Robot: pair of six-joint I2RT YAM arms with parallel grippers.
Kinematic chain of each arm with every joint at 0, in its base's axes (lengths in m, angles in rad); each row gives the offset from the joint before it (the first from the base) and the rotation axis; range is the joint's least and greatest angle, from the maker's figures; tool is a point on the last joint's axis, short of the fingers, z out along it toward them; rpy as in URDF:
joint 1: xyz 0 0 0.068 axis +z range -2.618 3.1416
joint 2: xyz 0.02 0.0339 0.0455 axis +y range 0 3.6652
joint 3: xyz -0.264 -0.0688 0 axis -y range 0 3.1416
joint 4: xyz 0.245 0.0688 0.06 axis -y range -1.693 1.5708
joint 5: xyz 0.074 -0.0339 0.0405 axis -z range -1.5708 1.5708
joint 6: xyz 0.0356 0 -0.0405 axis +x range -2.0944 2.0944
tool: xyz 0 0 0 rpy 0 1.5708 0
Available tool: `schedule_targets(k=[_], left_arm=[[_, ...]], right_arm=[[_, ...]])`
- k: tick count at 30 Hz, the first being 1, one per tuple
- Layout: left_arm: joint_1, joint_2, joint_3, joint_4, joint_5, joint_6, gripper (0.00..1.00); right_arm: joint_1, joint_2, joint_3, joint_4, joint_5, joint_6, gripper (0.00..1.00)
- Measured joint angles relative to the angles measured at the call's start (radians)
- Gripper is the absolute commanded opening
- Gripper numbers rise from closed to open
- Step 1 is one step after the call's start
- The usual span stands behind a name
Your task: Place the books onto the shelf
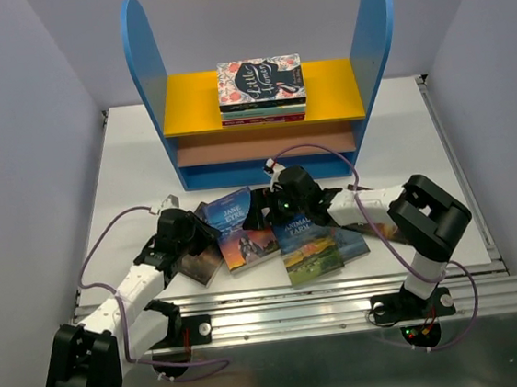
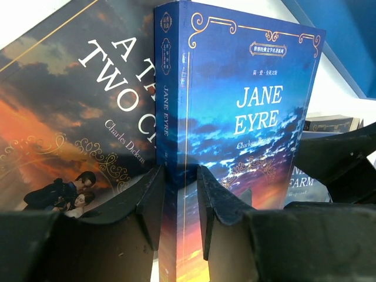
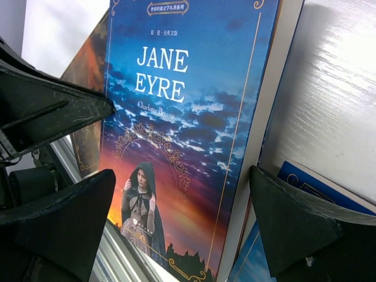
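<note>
Left wrist view: the left jaws pinch Jane Eyre (image 2: 258, 117) by its spine edge. It lies among the other books, partly over A Tale of Two Cities (image 2: 70, 117), on the desk (image 1: 135, 160) just before the shelf (image 1: 145, 67). Further right, the right jaws are spread wide across the same book, gripping nothing. The lift wants a firm, square pinch and a clean rise off A Tale of Two Cities before turning shelfward.

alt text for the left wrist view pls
The left gripper pinches the spine of a blue Jane Eyre paperback between its two black fingers, filling the centre of the view. A Tale of Two Cities shows behind it on the left. A corner of Animal Farm and the blue shelf show at right.
</note>
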State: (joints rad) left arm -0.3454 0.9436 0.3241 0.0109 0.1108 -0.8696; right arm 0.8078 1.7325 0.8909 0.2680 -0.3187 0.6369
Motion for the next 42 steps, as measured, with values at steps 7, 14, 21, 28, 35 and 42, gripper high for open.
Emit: schedule_targets(k=[7, 14, 21, 28, 35, 42], left_arm=[[-0.009, -0.017, -0.006, -0.004, -0.026, -0.005, 0.29], [-0.024, -0.017, -0.006, -0.004, -0.050, -0.017, 0.27], [-0.040, -0.018, -0.006, -0.004, -0.072, -0.044, 0.27], [-0.054, -0.021, -0.006, -0.007, -0.087, -0.065, 0.27], [-0.064, -0.023, -0.006, -0.010, -0.104, -0.079, 0.27], [-0.074, -0.023, -0.006, -0.010, -0.119, -0.088, 0.27]], right_arm=[[-0.005, -0.006, 0.034, -0.058, -0.024, 0.006, 0.97], [-0.006, -0.006, 0.059, -0.109, -0.027, 0.013, 0.94], [-0.005, -0.048, 0.119, -0.191, -0.029, 0.011, 0.94], [0.002, -0.068, 0.141, -0.190, -0.037, 0.020, 0.85], [-0.003, -0.036, 0.143, -0.199, -0.024, 0.026, 0.38], [-0.005, 0.000, 0.143, -0.207, -0.026, 0.031, 0.01]])
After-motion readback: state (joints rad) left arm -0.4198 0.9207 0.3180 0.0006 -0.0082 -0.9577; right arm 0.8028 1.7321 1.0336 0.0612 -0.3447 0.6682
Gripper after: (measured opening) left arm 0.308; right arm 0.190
